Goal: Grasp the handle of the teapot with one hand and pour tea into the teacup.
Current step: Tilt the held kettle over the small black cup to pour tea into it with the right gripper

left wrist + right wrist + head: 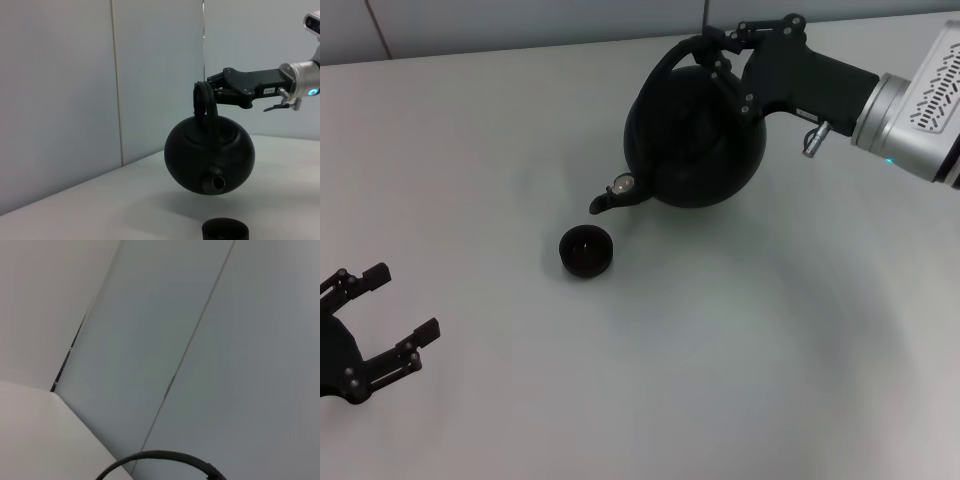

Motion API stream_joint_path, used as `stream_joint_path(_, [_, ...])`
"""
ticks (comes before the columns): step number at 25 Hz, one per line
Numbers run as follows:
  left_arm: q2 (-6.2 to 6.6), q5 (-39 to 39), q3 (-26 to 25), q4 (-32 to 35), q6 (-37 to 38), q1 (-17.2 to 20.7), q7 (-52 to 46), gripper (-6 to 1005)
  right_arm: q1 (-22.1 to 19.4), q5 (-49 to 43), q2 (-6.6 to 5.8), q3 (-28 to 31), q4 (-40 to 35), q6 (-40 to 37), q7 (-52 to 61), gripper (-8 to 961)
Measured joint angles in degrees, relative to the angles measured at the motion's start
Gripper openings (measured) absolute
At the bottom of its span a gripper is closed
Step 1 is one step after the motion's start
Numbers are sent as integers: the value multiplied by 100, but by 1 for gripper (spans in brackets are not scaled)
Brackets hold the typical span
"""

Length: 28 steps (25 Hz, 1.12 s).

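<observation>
The round matte-black teapot (pixel 695 135) hangs in the air, tilted with its short spout (pixel 608 199) pointing down toward the teacup. My right gripper (pixel 720 45) is shut on the black hoop handle (pixel 672 62) at its top. The small dark teacup (pixel 586 250) stands on the white table just below and in front of the spout. In the left wrist view the teapot (pixel 210 155) hangs from the handle (pixel 206 102) above the teacup (pixel 225 230). The right wrist view shows only an arc of the handle (pixel 160 456). My left gripper (pixel 382 320) is open and empty at the near left.
The white table (pixel 720 360) spreads around the cup. Grey wall panels (pixel 75 90) stand behind the table's far edge.
</observation>
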Motion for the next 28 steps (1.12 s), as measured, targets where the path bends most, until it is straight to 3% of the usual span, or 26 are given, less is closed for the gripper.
stream_joint_path(28, [-18, 0, -19, -8, -6, -43, 0, 834, 190, -510, 56, -140, -394, 187, -29, 121])
